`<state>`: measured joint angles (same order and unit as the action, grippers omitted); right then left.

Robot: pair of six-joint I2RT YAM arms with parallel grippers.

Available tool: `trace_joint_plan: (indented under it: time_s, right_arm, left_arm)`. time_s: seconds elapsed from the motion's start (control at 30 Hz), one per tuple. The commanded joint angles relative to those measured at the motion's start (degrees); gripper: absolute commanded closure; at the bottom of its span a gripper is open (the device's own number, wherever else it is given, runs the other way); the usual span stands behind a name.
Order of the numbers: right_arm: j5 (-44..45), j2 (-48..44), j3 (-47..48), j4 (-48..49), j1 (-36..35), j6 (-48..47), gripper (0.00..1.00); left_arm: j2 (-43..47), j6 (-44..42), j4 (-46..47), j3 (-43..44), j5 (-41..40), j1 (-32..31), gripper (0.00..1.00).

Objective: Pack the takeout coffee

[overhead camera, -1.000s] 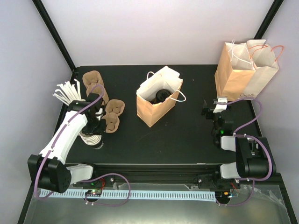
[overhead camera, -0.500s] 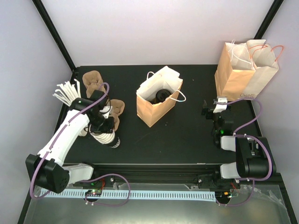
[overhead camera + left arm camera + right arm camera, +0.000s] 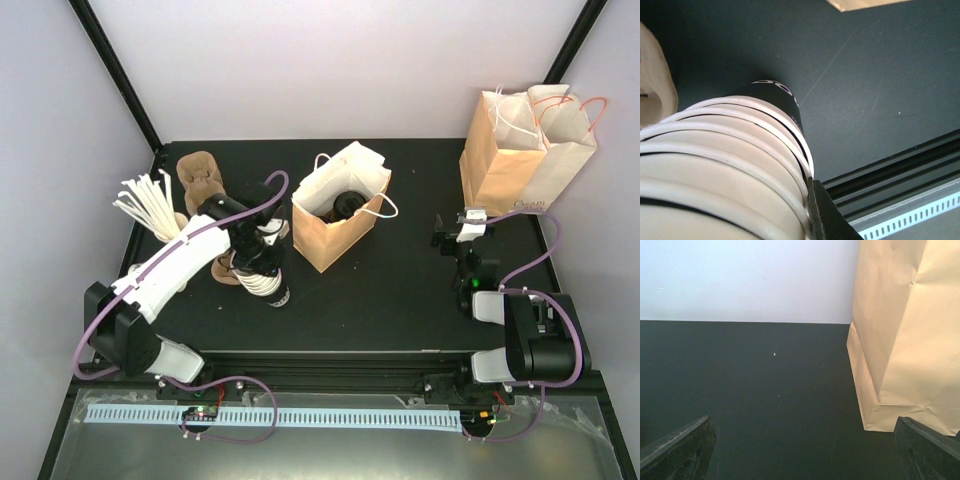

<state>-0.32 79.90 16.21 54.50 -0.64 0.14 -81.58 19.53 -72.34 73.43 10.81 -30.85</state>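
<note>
One cup stack [image 3: 268, 283] in the clamped left claw [image 3: 260, 262], right claw [image 3: 452, 235] wide open — one takeout coffee [image 3: 347, 205] bagged.

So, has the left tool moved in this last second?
Yes. The left tool, shut on a stack of paper cups, has swung right, away from the straws and toward the open paper bag mid-table.
</note>
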Motion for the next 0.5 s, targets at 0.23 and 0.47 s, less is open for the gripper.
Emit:
trace_joint_plan:
  time_s: [0.23,0.47]
  right_arm:
    - [0.8,0.2,0.2,3.2,0.2,0.0,0.00]
    - [0.8,0.2,0.2,3.2,0.3,-0.1,0.00]
  left_arm:
    - [-6.1,-2.5,1.9,7.6,-6.1,-4.5,0.89]
    - [-7.2,-2.7,0.4,10.4,-6.6,-5.1,0.65]
